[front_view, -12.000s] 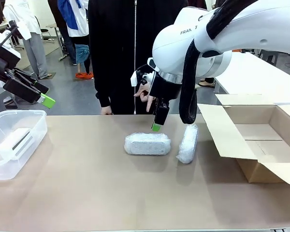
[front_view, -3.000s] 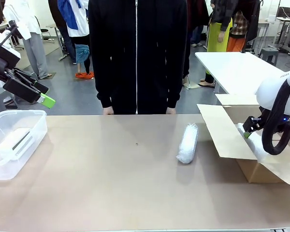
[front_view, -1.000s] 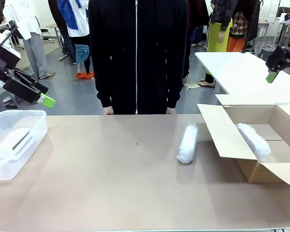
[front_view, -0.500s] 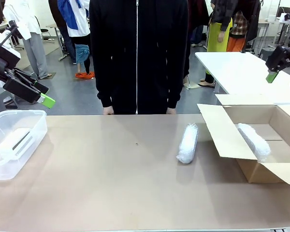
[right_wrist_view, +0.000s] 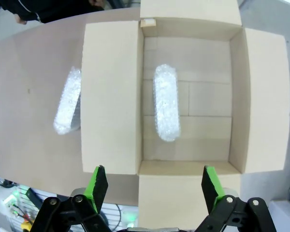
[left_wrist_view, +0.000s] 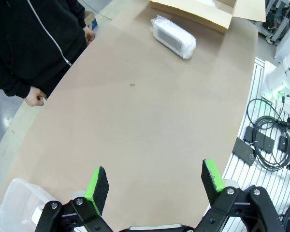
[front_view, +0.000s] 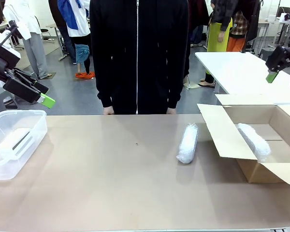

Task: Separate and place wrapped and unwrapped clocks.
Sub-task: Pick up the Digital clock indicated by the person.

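Inside the box (front_view: 253,172), one wrapped bundle (front_view: 253,141); another bundle (front_view: 187,143) on table (front_view: 111,183); one plastic tub; left fingers (left_wrist_view: 97,189), right fingers (right_wrist_view: 210,186) released.

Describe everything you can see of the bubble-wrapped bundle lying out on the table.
The bubble-wrapped bundle is an oblong, rounded parcel of white, translucent, bumpy bubble wrap. In the left wrist view a pale block shows faintly through it. It lies flat on the brown table, its long axis running from the near side toward the far side. It sits close beside the outer flap of the open cardboard box, outside the box. Only the table is seen touching it, and nothing grips it.
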You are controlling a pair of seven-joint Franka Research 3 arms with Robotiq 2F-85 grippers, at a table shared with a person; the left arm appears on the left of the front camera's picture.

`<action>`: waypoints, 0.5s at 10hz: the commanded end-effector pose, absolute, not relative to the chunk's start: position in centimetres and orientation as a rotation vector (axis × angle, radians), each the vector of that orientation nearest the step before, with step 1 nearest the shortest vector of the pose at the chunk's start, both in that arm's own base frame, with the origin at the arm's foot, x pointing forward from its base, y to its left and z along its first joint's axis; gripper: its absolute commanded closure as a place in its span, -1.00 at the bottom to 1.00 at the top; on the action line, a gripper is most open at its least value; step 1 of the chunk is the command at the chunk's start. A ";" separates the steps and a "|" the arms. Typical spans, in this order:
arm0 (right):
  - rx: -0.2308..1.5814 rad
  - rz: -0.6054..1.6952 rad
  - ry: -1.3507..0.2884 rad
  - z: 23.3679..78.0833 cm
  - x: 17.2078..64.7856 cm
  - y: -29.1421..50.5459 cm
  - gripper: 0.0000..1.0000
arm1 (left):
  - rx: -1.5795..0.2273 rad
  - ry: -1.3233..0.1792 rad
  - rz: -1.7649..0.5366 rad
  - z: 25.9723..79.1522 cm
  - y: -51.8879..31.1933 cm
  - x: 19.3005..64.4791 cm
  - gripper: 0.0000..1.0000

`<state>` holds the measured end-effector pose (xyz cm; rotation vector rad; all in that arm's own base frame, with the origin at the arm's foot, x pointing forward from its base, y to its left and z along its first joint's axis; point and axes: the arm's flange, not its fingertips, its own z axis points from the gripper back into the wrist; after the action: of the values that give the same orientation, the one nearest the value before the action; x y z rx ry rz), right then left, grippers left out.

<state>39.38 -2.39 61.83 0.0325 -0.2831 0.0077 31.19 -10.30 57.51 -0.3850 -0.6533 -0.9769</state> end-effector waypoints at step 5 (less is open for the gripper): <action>0.094 0.506 -0.397 60.5 39.8 1.0 -1.00 | -0.379 -0.662 -0.971 57.5 -10.3 31.3 -1.00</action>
<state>39.88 0.02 62.05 0.0270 -0.3450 0.2808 31.19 -10.31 57.51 -0.3850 -0.6533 -0.9770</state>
